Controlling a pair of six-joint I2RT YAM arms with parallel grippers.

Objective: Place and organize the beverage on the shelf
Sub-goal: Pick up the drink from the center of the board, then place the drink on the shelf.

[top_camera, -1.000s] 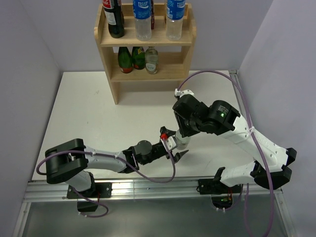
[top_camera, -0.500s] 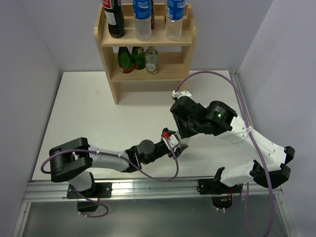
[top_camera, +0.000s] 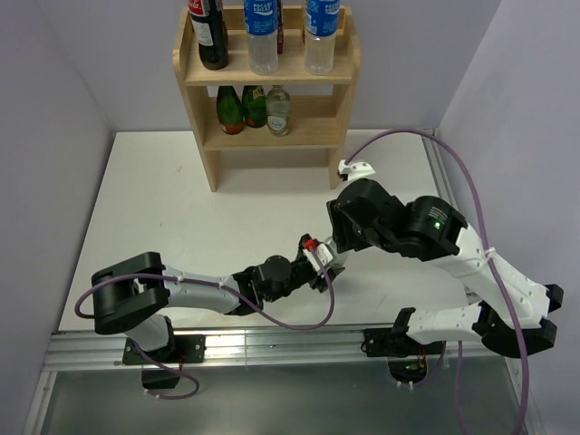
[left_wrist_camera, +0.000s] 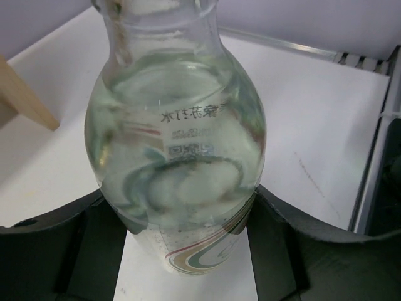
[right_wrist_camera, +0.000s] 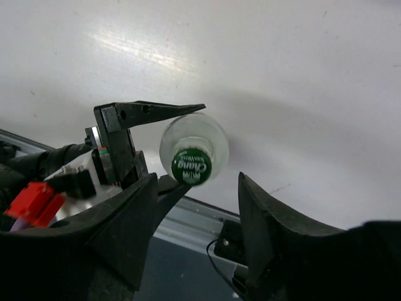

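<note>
The white table carries the shelf at its far edge, with shelved bottles on its top and middle tiers. Near the near edge, well apart from the shelf, the left gripper clamps the clear bottle upright by its belly. The right gripper hangs above the green cap, fingers spread and touching nothing.

I see the clear glass bottle, green-capped and upright, gripped on both sides by the left gripper over the near part of the table, well apart from the light-wood shelf at the back, whose top and middle tiers carry other bottles.
</note>
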